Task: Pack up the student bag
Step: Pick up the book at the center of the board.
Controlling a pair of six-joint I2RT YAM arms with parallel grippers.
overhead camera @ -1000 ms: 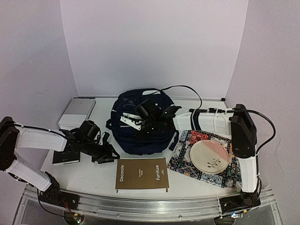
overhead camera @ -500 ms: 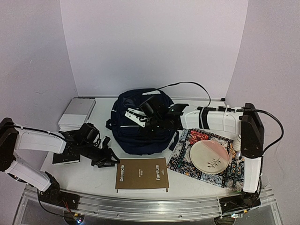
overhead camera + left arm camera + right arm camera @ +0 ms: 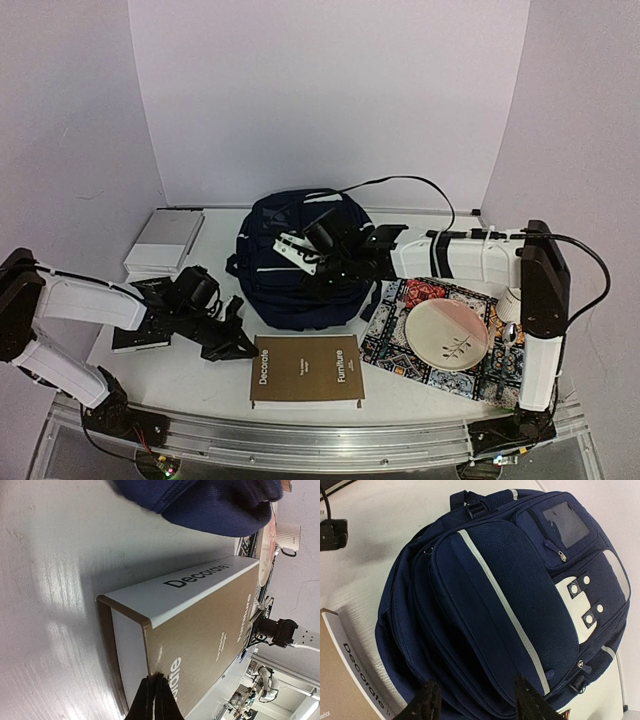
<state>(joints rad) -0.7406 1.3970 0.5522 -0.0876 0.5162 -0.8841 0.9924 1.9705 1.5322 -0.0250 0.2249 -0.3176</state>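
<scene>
While the right gripper (image 3: pixel 298 255) has spread over the bag (image 3: pixel 290 300) at frame centre in the top view, the left gripper (image 3: pixel 238 347) has shut by the left edge of the book (image 3: pixel 307 372). The book now lies slightly further right, which I judge a nudge, not packing. Left wrist view: fingers (image 3: pixel 147 700) pressed together, holding nothing, at the book's near edge, bag at upper right. Right wrist view: fingers apart and empty above the bag, which looks closed; its stripe and long axis run upper left to lower right, strap end uppermost.
</scene>
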